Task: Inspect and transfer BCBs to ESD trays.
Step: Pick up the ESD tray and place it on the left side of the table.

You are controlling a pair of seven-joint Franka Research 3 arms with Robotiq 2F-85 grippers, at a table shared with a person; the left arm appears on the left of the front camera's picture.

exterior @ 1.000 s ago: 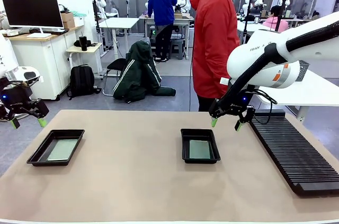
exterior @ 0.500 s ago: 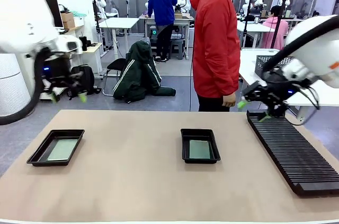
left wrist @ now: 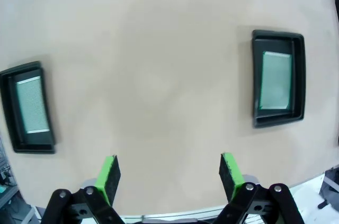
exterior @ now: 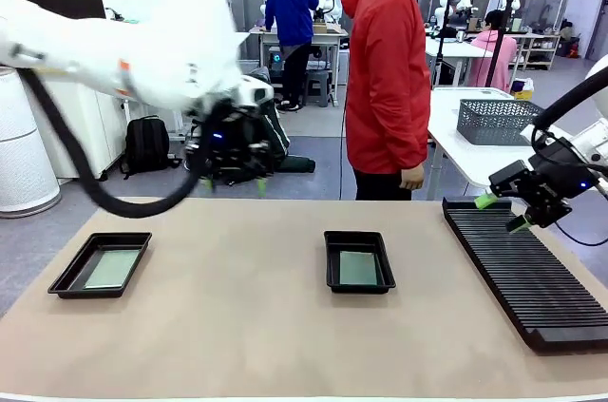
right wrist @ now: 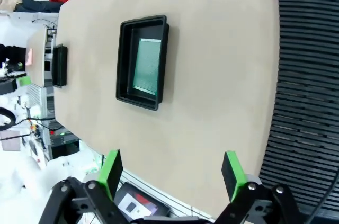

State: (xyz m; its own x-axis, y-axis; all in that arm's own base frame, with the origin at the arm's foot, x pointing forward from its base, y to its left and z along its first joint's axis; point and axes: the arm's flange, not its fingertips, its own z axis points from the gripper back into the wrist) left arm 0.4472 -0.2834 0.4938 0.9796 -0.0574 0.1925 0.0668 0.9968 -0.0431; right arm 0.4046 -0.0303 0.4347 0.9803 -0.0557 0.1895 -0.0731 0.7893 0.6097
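Trays both loaded: left ESD tray and centre ESD tray each hold a BCB flat on the floor, but transfer is not done yet. Left gripper and right gripper hover released, fingers spread, nothing held, above worktop and rack.

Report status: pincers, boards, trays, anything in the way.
Left pincer and right pincer open, empty, above the table. One BCB in the left tray, one in the middle tray. Nothing blocking; person at far edge.
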